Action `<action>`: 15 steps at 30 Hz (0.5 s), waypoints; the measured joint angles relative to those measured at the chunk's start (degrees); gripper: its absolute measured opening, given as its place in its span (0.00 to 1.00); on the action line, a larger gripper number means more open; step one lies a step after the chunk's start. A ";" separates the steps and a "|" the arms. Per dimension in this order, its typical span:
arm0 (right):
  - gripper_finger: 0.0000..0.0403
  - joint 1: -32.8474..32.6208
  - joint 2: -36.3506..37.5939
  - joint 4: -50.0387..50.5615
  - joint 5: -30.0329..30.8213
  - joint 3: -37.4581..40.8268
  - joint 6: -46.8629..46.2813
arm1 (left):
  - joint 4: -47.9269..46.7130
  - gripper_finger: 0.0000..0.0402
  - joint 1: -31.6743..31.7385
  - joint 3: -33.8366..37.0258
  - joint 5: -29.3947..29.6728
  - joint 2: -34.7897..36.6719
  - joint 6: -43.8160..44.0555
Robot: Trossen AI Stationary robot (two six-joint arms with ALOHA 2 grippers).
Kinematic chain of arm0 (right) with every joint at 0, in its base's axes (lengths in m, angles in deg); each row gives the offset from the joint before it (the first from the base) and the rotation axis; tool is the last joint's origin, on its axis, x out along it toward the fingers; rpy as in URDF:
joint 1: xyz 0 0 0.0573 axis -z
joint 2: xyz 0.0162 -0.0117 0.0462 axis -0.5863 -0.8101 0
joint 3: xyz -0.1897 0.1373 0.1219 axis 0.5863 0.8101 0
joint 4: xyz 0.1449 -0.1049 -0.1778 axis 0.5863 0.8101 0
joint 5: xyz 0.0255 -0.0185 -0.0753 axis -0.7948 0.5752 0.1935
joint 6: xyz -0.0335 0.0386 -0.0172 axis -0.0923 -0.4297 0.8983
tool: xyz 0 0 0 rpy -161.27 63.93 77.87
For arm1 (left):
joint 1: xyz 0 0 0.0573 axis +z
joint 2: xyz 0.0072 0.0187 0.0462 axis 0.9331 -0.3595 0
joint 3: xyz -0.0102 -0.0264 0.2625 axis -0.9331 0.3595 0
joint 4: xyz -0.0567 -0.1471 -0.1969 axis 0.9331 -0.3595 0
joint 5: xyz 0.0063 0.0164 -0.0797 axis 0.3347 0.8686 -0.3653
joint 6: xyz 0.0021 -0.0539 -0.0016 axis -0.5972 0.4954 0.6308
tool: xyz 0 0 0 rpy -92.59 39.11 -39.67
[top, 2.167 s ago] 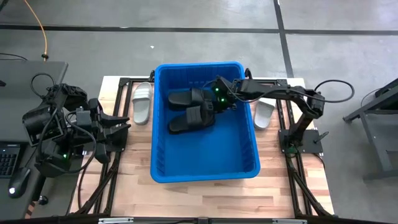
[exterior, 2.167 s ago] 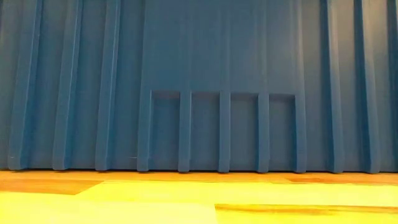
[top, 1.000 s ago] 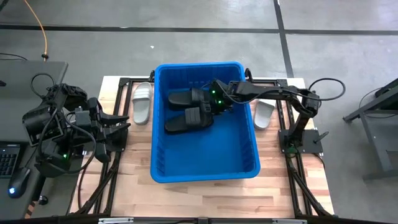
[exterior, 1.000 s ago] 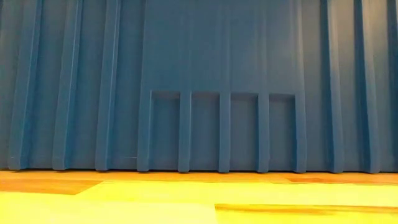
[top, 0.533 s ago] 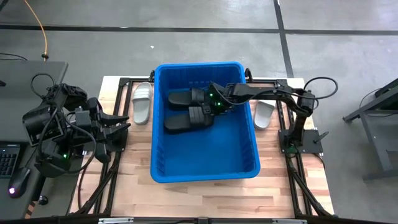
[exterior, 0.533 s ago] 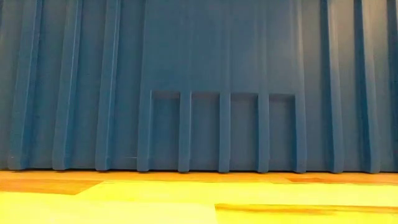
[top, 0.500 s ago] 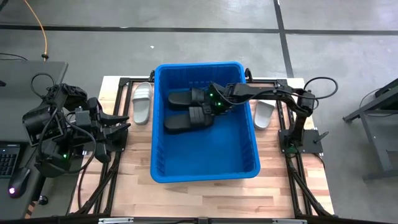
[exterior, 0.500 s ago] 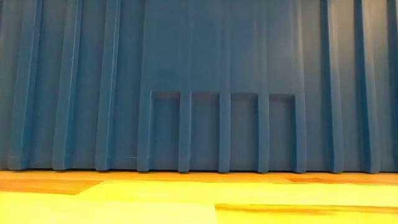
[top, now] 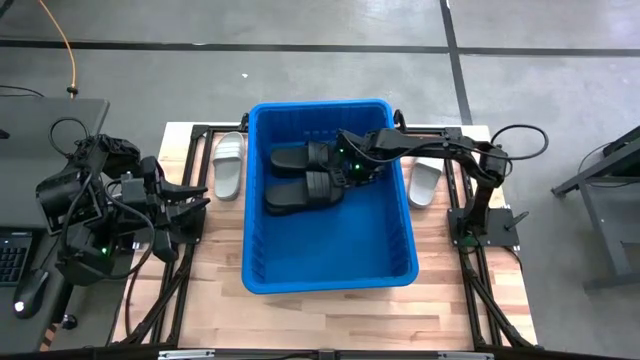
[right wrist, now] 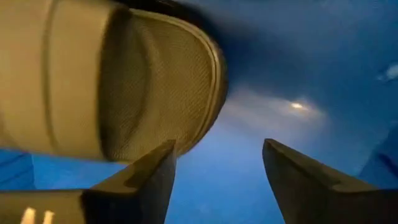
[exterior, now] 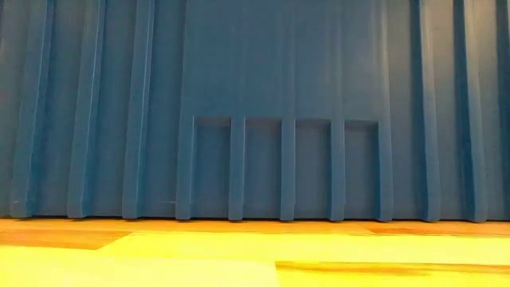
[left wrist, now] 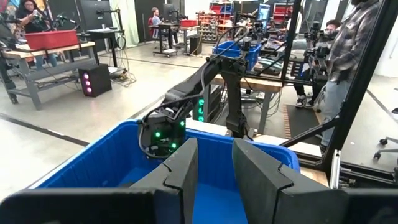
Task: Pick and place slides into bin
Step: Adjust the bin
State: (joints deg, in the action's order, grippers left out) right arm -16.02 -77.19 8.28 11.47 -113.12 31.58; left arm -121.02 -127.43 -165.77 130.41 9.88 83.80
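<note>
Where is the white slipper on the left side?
From above, that white slide lies on the table just outside the blue bin's left wall, near the far edge.

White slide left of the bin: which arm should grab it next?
Left, probably. The white slide lies on the table between the bin and the left arm's base; the left claw is open and empty. The right claw is open inside the bin beside a black slide.
</note>
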 joint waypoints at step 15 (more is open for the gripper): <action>0.57 -2.71 0.09 22.42 5.39 -22.48 11.75 | 0.01 0.23 0.00 0.00 -2.20 -0.02 -3.13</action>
State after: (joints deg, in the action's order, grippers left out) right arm -18.72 -77.10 30.71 16.86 -135.61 43.33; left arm -121.01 -127.43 -165.77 128.21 9.86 80.67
